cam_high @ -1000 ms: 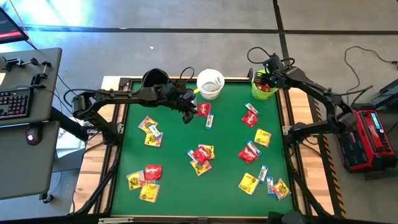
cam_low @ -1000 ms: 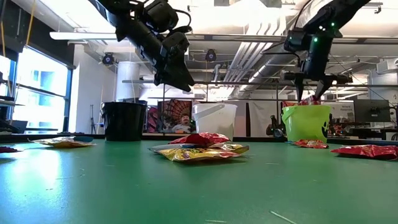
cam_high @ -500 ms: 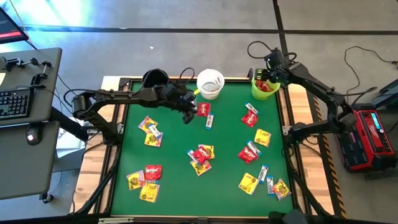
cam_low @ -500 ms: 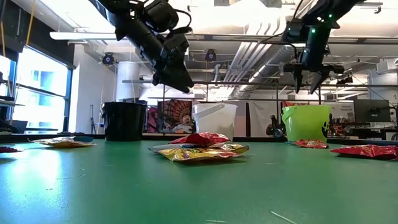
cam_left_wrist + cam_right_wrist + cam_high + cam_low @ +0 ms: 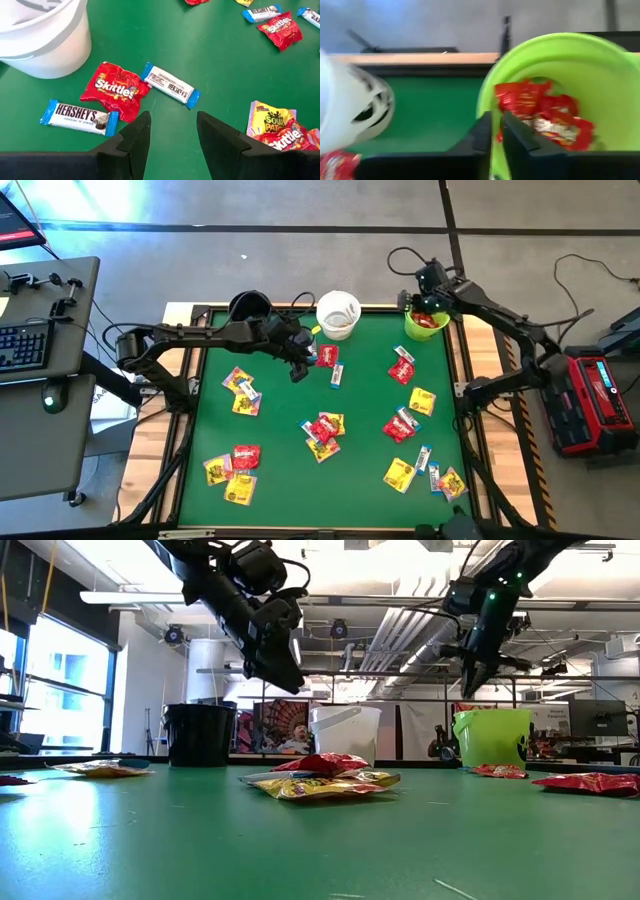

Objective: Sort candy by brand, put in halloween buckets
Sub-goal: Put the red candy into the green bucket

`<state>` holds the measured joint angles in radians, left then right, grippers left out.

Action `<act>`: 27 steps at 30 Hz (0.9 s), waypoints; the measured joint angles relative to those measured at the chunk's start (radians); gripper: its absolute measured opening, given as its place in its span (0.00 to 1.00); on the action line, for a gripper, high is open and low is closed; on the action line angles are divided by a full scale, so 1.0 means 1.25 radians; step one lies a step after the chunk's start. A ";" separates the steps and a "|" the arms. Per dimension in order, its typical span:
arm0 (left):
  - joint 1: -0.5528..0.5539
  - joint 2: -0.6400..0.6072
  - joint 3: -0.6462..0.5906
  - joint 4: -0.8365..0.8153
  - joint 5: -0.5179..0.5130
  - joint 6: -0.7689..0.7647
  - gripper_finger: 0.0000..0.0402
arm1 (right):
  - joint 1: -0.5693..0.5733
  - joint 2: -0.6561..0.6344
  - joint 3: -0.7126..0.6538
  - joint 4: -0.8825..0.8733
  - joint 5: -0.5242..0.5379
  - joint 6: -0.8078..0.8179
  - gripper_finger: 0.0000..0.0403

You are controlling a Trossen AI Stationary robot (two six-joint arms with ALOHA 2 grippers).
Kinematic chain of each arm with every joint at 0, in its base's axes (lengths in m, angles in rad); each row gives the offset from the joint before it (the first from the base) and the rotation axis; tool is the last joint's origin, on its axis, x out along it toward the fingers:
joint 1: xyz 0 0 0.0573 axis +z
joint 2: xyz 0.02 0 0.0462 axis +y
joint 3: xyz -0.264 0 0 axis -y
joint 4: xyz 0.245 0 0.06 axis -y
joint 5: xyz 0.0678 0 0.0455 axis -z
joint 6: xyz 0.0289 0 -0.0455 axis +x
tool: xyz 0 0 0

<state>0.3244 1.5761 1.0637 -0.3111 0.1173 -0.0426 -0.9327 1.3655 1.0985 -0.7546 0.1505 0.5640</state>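
Since the earlier frame, the right gripper (image 5: 421,288) had risen slightly from just above the green bucket (image 5: 428,323) and drifted to its far-left rim, its fingers going from spread to nearly together with nothing between them. Left arm had barely stirred.

High view: the black bucket (image 5: 248,307), white bucket (image 5: 338,314) and green bucket stood along the far edge of the tabletop (image 5: 280,430). Red packets lay in the green one. Many red, yellow and white-and-blue packets were still scattered over the green surface, so sorting looked well short of done. The left gripper (image 5: 297,366) hung over the far middle, beside a red packet (image 5: 327,355) and a white-and-blue bar (image 5: 337,375).

Low view: both grippers were clear of the tabletop; the right one hovered above the green bucket (image 5: 492,737), empty.

Left wrist view: the left gripper's (image 5: 171,131) fingers stood apart, empty, above a Skittles packet (image 5: 115,89) flanked by two Hershey's bars (image 5: 169,85) (image 5: 79,116), all just beside the white bucket (image 5: 45,37).

Right wrist view: the right fingers (image 5: 485,131) were almost closed, with red packets (image 5: 545,117) lying inside the green bucket (image 5: 600,65).

A drop into the green bucket looked just finished. Next, the left gripper probably needed to descend over one packet alone, avoiding its neighbours, while the right arm returned for another red one.
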 joint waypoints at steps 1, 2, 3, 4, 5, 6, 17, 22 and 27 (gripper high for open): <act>0.000 0.000 0.000 0.000 0.000 -0.001 0.38 | 0.005 0.000 0.000 0.004 -0.012 -0.008 0.03; 0.000 0.000 0.000 -0.001 0.000 -0.004 0.38 | 0.011 -0.002 0.001 0.006 -0.024 -0.011 0.03; 0.000 0.000 0.000 -0.003 0.000 -0.004 0.38 | 0.016 -0.004 0.005 0.002 -0.037 -0.017 0.03; 0.000 0.000 0.000 -0.005 0.000 -0.004 0.38 | 0.023 -0.010 0.008 0.002 -0.045 -0.030 0.03; 0.000 0.000 0.000 -0.007 0.000 -0.004 0.38 | 0.032 -0.020 0.009 0.004 -0.048 -0.045 0.02; 0.000 0.000 0.000 -0.010 0.000 -0.004 0.38 | 0.045 -0.031 0.009 0.008 -0.051 -0.059 0.01; 0.000 0.000 0.000 -0.041 0.003 -0.004 0.38 | 0.240 -0.151 -0.118 0.241 -0.038 -0.120 0.00; -0.008 0.000 0.000 -0.071 0.018 0.008 0.38 | 0.348 -0.190 -0.168 0.280 0.007 -0.170 0.00; -0.030 0.000 0.000 -0.096 0.024 0.041 0.38 | 0.377 -0.181 -0.171 0.258 -0.041 -0.165 0.00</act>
<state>0.2865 1.5761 1.0637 -0.4316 0.1474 0.0087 -0.4618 1.1391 0.8848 -0.4324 0.0989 0.3576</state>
